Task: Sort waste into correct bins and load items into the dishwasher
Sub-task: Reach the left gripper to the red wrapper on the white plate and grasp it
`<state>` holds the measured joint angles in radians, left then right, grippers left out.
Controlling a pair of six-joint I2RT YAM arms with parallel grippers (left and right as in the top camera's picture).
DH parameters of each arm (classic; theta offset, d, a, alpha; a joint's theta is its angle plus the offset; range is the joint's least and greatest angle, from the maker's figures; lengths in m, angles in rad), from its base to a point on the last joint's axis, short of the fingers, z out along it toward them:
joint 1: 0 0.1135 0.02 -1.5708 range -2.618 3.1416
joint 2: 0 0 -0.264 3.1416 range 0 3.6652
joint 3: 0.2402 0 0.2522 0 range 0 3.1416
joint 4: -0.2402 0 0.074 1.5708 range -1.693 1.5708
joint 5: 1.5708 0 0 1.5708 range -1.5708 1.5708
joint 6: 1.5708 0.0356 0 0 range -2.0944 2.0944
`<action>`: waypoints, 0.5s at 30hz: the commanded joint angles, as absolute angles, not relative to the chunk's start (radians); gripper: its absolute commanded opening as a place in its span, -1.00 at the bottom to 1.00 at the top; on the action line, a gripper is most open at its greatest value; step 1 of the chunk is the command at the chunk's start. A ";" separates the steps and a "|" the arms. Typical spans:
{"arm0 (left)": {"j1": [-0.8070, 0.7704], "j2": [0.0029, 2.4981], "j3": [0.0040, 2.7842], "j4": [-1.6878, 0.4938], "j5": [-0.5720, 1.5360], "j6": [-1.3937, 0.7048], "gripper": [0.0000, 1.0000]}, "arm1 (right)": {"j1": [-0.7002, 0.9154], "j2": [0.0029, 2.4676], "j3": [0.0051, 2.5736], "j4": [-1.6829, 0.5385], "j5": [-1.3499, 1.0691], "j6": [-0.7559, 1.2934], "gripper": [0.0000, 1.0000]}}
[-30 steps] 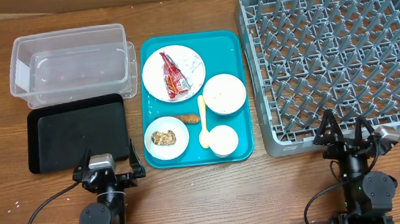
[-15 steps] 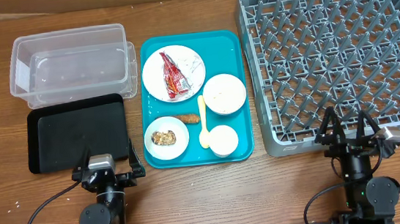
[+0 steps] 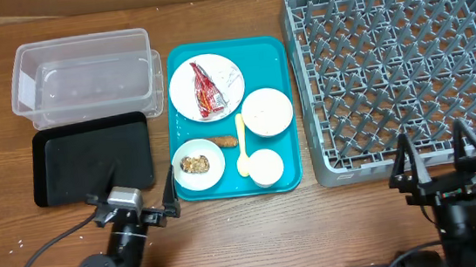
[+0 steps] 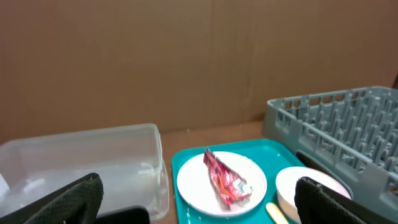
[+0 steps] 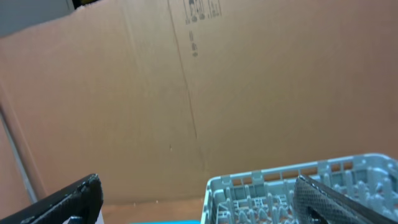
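Overhead: left gripper (image 3: 136,189) spread wide and empty, at the near edge of the black tray (image 3: 91,156). The right gripper (image 3: 433,157) is likewise spread wide and empty, at the near edge of the dish rack (image 3: 398,65), on the right of the worktop (image 3: 257,237). The clear tub (image 3: 82,77) sits just beyond the black tray, far left. The teal tray (image 3: 273,60) lies between tub and rack. On it: plate (image 3: 229,75) with red wrapper (image 3: 206,89), far left; rice bowl (image 3: 267,111), right; small dish (image 3: 182,176) with brown lump (image 3: 195,164), near left; carrot stick (image 3: 224,141) and yellow spoon (image 3: 242,155) in the middle; small cup (image 3: 265,167), near right.

Left wrist: dark fingertips (image 4: 68,202) at both lower corners, well apart. Wrapper on plate ahead, tub left, rack right.

Right wrist: jaws wide apart at the lower corners. Rack's far rim shows against a cardboard wall (image 5: 217,93).
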<state>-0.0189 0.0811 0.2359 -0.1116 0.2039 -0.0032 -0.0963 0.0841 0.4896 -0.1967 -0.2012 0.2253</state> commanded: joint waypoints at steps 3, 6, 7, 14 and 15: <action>-0.012 0.301 0.506 -0.139 0.244 0.072 1.00 | -0.094 0.249 0.711 -0.302 -0.220 0.174 1.00; -0.012 0.494 0.686 -0.164 0.317 0.072 0.99 | -0.094 0.362 0.854 -0.416 -0.250 0.175 1.00; -0.012 0.566 0.756 -0.186 0.348 0.072 1.00 | -0.094 0.398 0.900 -0.457 -0.250 0.175 1.00; -0.016 1.163 1.340 -0.540 0.472 0.132 1.00 | -0.094 0.637 1.187 -0.742 -0.249 0.143 1.00; -0.019 1.239 1.418 -0.597 0.481 0.147 0.99 | -0.094 0.673 1.222 -0.783 -0.249 0.120 1.00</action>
